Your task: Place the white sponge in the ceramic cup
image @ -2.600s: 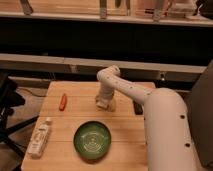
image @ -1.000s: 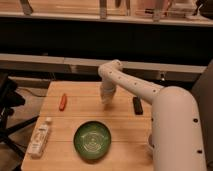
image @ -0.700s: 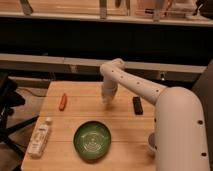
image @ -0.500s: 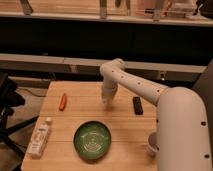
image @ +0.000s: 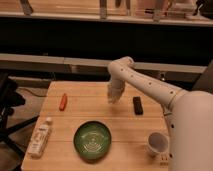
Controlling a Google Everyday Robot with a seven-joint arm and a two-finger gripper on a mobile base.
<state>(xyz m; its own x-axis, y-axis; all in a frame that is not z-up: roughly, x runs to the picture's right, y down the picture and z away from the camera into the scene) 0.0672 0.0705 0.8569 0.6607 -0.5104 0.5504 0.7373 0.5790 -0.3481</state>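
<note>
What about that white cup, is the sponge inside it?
No, the ceramic cup stands empty near the front right corner, while the end effector hangs over the table, apparently shut on the white sponge.

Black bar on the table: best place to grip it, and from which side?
Bar: take it at mid-length across its narrow width, coming straight down. It lies flat, long axis running away from the camera, with bare wood along both long sides. The tool hangs just left of it above the table, shut on what looks like the sponge.
</note>
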